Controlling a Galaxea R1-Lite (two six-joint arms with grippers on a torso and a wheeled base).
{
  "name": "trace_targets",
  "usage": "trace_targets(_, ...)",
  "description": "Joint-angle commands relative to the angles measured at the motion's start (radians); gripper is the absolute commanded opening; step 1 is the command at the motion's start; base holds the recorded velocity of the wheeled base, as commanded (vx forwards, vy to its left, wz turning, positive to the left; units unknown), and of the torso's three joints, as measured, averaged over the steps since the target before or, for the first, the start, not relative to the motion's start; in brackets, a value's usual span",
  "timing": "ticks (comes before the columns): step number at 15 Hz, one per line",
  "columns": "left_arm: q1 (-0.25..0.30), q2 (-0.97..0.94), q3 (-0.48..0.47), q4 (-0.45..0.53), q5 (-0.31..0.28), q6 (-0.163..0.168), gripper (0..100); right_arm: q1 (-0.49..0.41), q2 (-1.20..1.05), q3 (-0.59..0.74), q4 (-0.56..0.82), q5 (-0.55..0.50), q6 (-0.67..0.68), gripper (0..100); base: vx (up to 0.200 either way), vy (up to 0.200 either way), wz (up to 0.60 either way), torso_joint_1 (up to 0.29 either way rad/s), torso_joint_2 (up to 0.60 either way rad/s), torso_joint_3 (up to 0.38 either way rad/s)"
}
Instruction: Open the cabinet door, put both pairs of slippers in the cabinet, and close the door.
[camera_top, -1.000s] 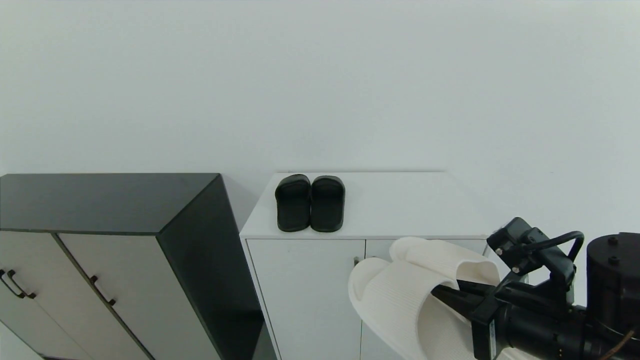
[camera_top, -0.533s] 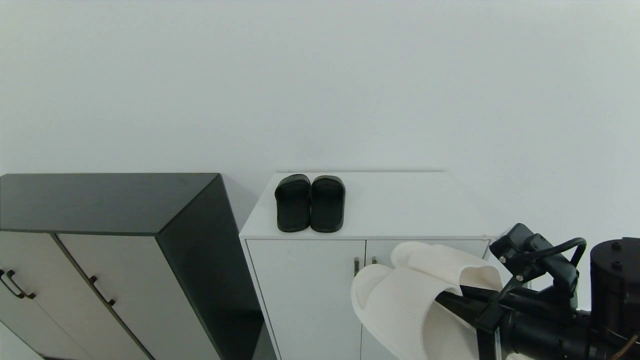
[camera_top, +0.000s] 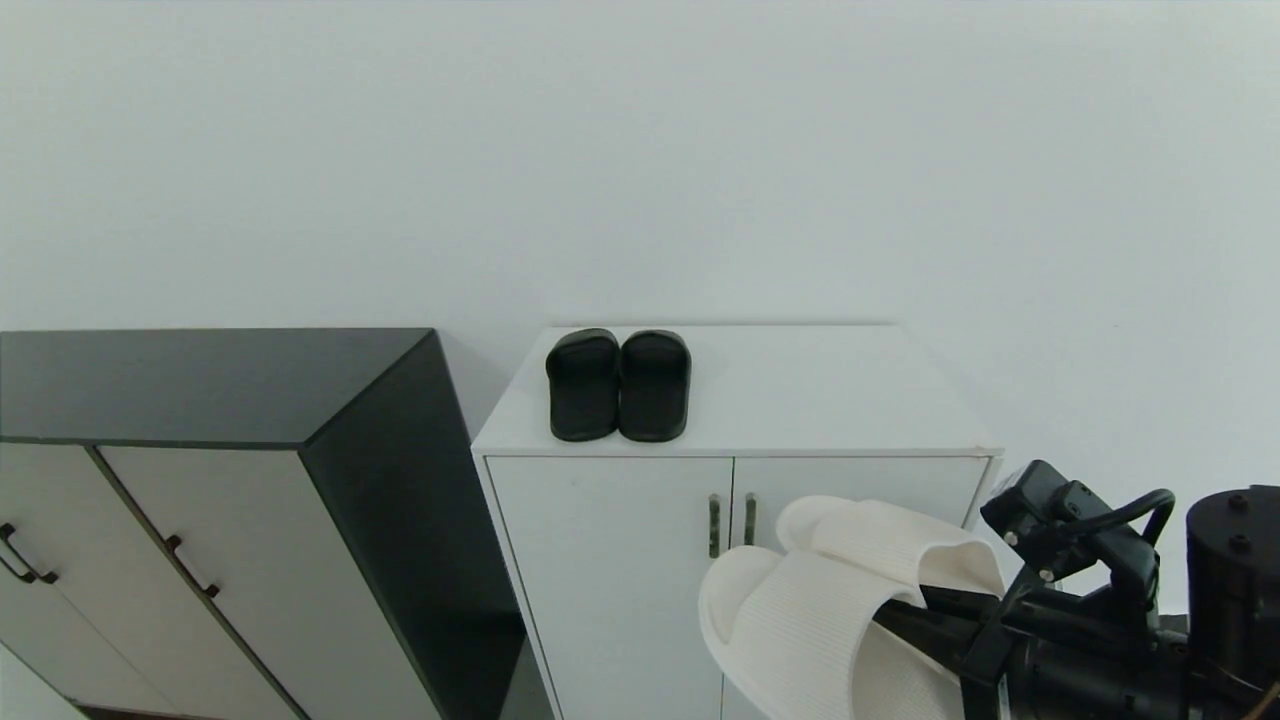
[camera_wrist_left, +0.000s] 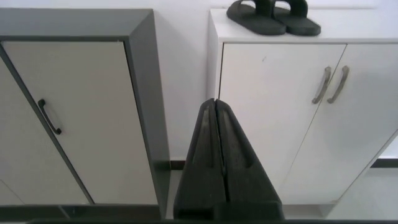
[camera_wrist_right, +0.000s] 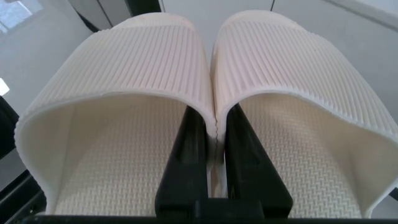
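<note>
In the grip of the right tool (camera_wrist_right: 214, 124), pinched tight: the adjoining inner walls of the white slippers (camera_wrist_right: 124, 68), one finger inside each, held in the air just before the white cabinet (camera_top: 610, 560). Both doors (camera_top: 850, 480) shut. On the cabinet top, toward its left: the black slippers (camera_top: 618, 385), side by side. Left tool (camera_wrist_left: 216, 107) closed, empty, facing the gap beside the dark cabinet (camera_wrist_left: 74, 112).

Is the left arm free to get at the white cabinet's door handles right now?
Probably yes. The left gripper is shut and empty, with nothing between it and the left door's handle. The white slippers hang before the right door, seemingly clear. It would need to open first.
</note>
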Motion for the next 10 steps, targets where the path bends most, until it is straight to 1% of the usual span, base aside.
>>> trace_targets(1,0.000,0.000,0.000,0.000,0.001,0.000,0,0.000,0.002,0.000,-0.001,0.000,0.000,0,0.000,0.000,0.00,-0.222,0.53,0.300)
trace_targets(2,0.000,0.001,0.000,0.000,0.001,0.000,0,0.000,0.004,0.000,-0.001,0.000,0.000,0,0.000,0.000,0.00,-0.242,0.55,0.325)
trace_targets(3,0.000,0.001,0.000,0.000,-0.001,0.008,100,0.000,0.007,-0.004,-0.001,0.000,-0.001,0,0.000,0.000,0.00,-0.237,0.55,0.320)
trace_targets(10,0.000,0.001,0.000,0.000,-0.001,0.008,100,0.008,0.014,0.012,0.000,-0.001,-0.021,0,0.000,0.000,0.00,-0.212,0.53,0.314)
